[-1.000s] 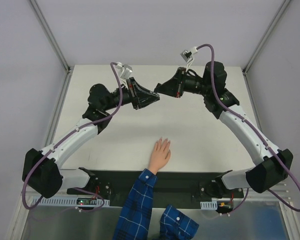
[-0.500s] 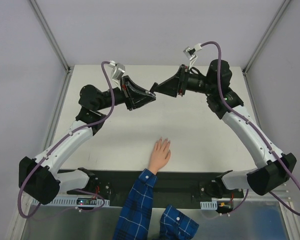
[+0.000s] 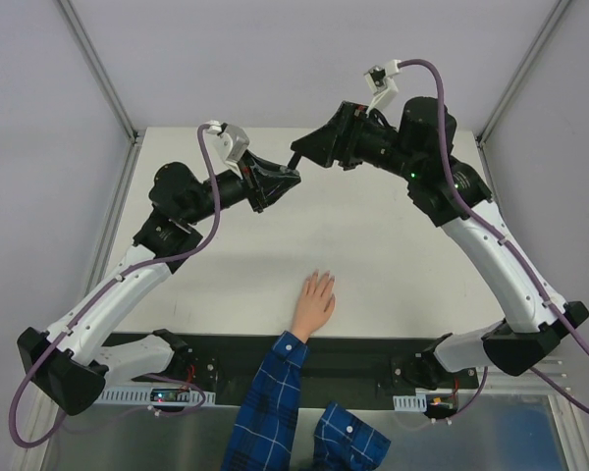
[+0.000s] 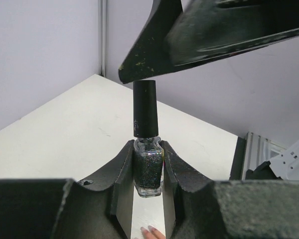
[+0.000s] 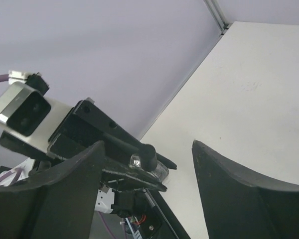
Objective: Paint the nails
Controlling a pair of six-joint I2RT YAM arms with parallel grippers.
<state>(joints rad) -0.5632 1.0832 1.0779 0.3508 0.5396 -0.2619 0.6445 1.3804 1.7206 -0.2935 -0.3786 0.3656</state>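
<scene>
A small dark glitter polish bottle [image 4: 148, 169] with a tall black cap [image 4: 145, 108] stands upright between the fingers of my left gripper [image 4: 148, 148], which is shut on its glass body. From above, the left gripper [image 3: 280, 178] hangs over the far middle of the table. My right gripper [image 3: 306, 154] faces it, open. One of its fingers [image 4: 214, 35] hovers just over the cap without touching. In the right wrist view the cap [image 5: 148, 155] shows between the spread jaws of the right gripper [image 5: 148, 144]. A hand lies flat near the front edge, its nails [image 3: 320, 278] pointing away; two nails [image 4: 152, 230] show below the bottle.
The blue plaid sleeve [image 3: 275, 392] reaches in over the black base rail between the arm bases. The white table [image 3: 393, 255] is bounded by metal frame posts [image 3: 103, 74] and pale walls. A purple cable [image 3: 208, 186] loops along the left arm.
The right gripper has gone from shut to open and drawn back and up from the bottle cap. The left gripper has carried the bottle a little farther back and left. The hand has not moved.
</scene>
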